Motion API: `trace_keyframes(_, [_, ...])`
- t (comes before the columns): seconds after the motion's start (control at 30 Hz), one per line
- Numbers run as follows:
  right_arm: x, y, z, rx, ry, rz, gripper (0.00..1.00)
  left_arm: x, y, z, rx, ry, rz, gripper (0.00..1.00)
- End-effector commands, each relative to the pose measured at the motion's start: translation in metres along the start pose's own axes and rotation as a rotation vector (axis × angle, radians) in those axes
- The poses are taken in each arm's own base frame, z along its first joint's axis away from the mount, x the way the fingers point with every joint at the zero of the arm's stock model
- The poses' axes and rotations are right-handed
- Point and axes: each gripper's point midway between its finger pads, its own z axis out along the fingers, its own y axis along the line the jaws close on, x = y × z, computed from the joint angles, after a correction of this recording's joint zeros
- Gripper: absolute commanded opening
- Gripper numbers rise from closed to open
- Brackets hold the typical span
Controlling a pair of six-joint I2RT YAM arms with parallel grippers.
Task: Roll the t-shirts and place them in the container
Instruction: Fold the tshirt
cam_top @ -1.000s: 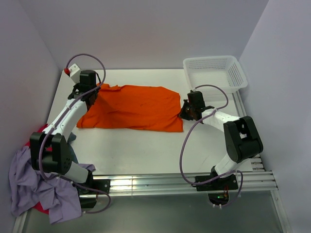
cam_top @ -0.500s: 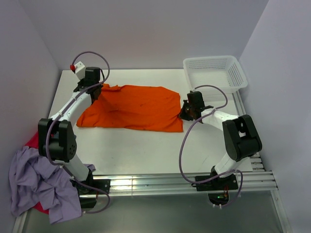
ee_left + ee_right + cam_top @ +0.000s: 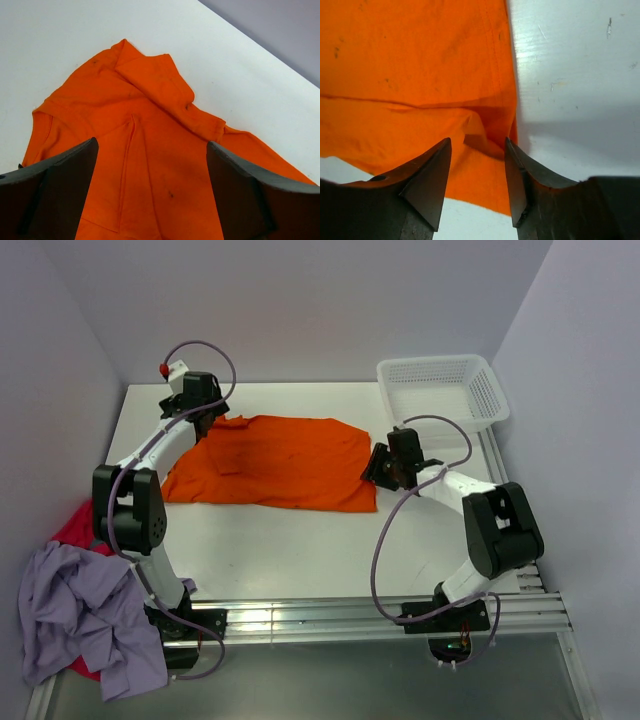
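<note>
Progress: none rolled yet. Orange shirt (image 3: pixel 270 462) lies flat, unrolled; lavender/red pile (image 3: pixel 70 615) untouched. L gripper (image 3: pixel 151 150) wide, empty; R gripper (image 3: pixel 477 150) part-open over hem, nothing held.

The left arm (image 3: pixel 150 445) stretches far forward, and the left gripper (image 3: pixel 151 150) has its fingers (image 3: pixel 60 190) spread wide. The right arm (image 3: pixel 495 525) folds inward and low. The right gripper (image 3: pixel 477 150) is moderately parted, seemingly clamping nothing.

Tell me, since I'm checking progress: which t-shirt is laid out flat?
The orange t-shirt; the lavender t-shirt and red t-shirt lie crumpled in a heap, near left.
</note>
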Motion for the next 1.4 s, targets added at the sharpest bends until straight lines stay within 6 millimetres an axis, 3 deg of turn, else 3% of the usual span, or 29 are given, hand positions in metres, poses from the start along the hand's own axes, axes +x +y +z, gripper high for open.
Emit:
trace_keyframes(0.0, [-0.013,0.005,-0.023,-0.027,-0.077,0.012,0.55,-0.029,-0.013,-0.013,0.069,-0.065,-0.004,0.95])
trace_keyframes(0.17, [0.009,-0.008,-0.045,-0.023,-0.074,0.022,0.66,-0.038,0.004,-0.039,0.063,-0.087,-0.039,0.97])
trace_keyframes(0.2, [0.013,-0.008,-0.048,-0.031,-0.07,0.025,0.66,-0.023,0.015,-0.04,0.043,-0.056,-0.032,0.97])
trace_keyframes(0.27, [0.026,-0.009,-0.054,-0.054,-0.044,0.035,0.66,-0.02,0.026,-0.052,0.047,-0.048,-0.07,0.98])
trace_keyframes(0.3, [0.03,-0.009,-0.055,-0.06,-0.035,0.034,0.66,0.0,0.04,-0.051,0.019,-0.012,-0.071,0.98])
trace_keyframes(0.33, [0.037,-0.01,-0.054,-0.062,-0.022,0.028,0.66,0.007,0.044,-0.054,0.026,0.005,-0.107,0.98])
trace_keyframes(0.37, [0.04,-0.01,-0.052,-0.057,-0.017,0.025,0.66,0.005,0.049,-0.063,0.036,-0.007,-0.137,0.98])
trace_keyframes(0.4, [0.044,-0.011,-0.05,-0.053,-0.008,0.022,0.65,0.026,0.062,-0.063,0.02,0.029,-0.143,0.98])
trace_keyframes(0.47, [0.052,-0.011,-0.041,-0.049,0.019,0.022,0.63,0.023,0.071,-0.073,0.038,0.006,-0.22,0.98])
trace_keyframes(0.5, [0.055,-0.011,-0.038,-0.054,0.033,0.023,0.61,0.037,0.081,-0.073,0.019,0.023,-0.228,0.98])
trace_keyframes(0.57, [0.059,-0.013,-0.029,-0.045,0.05,0.032,0.56,0.035,0.09,-0.084,0.009,0.002,-0.267,0.98])
trace_keyframes(0.7, [0.067,-0.017,-0.016,-0.026,0.093,0.046,0.42,0.05,0.1,-0.097,0.019,0.02,-0.333,0.97])
trace_keyframes(0.73, [0.071,-0.022,-0.014,-0.004,0.108,0.055,0.26,0.053,0.101,-0.099,0.018,0.023,-0.346,0.97])
trace_keyframes(0.77, [0.074,-0.025,-0.014,0.01,0.116,0.063,0.17,0.059,0.105,-0.101,0.014,0.034,-0.35,0.96])
trace_keyframes(0.8, [0.075,-0.03,-0.014,0.033,0.116,0.07,0.0,0.063,0.104,-0.103,0.022,0.053,-0.358,0.96])
trace_keyframes(0.9, [0.074,-0.042,-0.022,0.082,0.09,0.107,0.0,0.074,0.112,-0.107,-0.017,0.086,-0.364,0.95])
trace_keyframes(1.13, [0.02,-0.084,-0.053,0.315,-0.055,0.221,0.0,0.087,0.13,-0.112,-0.139,0.11,-0.339,0.94])
trace_keyframes(1.23, [0.006,-0.098,-0.058,0.344,-0.077,0.233,0.0,0.099,0.127,-0.108,-0.133,0.135,-0.337,0.93])
trace_keyframes(1.37, [0.004,-0.101,-0.052,0.329,-0.056,0.219,0.0,0.118,0.124,-0.103,-0.116,0.177,-0.331,0.9])
